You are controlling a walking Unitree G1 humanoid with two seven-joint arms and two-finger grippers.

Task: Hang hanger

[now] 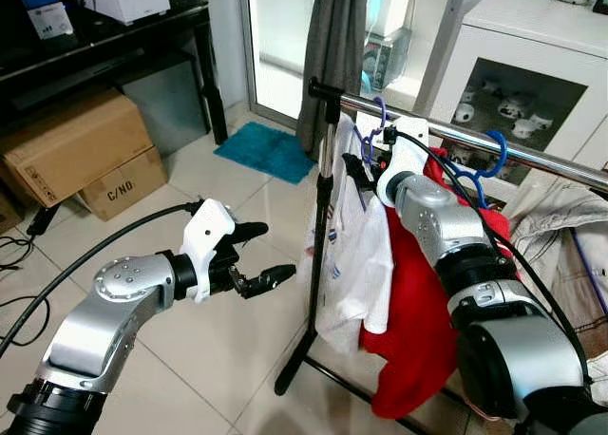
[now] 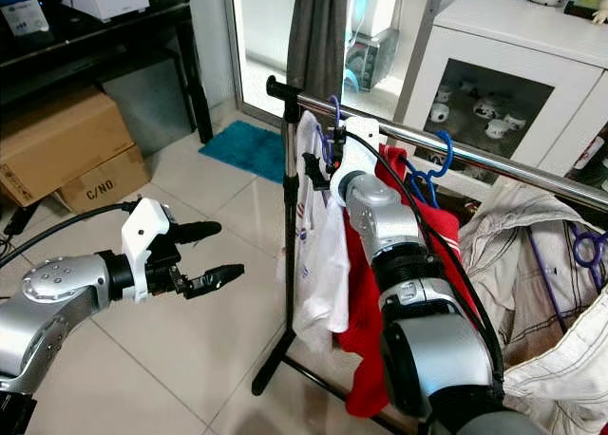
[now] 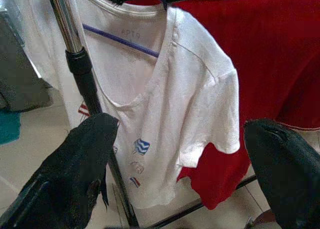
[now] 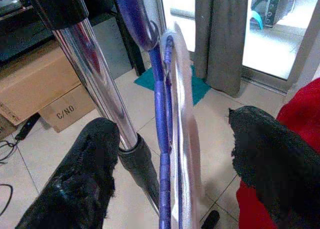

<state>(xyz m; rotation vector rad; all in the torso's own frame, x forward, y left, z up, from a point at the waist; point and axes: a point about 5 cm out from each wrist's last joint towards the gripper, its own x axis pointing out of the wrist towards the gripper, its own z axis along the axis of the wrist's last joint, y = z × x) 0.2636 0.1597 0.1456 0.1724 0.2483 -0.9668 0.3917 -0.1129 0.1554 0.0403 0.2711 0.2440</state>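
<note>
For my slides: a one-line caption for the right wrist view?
Right hand open around the purple hanger carrying a white shirt, beside the chrome rack pole.

You can read "C/NO" in dark capitals on the side of the smaller cardboard box point(image 1: 122, 182) on the floor, under the larger box; the same letters show on it in the right wrist view point(image 4: 66, 110); the neck label inside the white T-shirt point(image 3: 131, 35) carries faint print, too blurred for you to read; the small chest badges on that shirt show no legible words.
</note>
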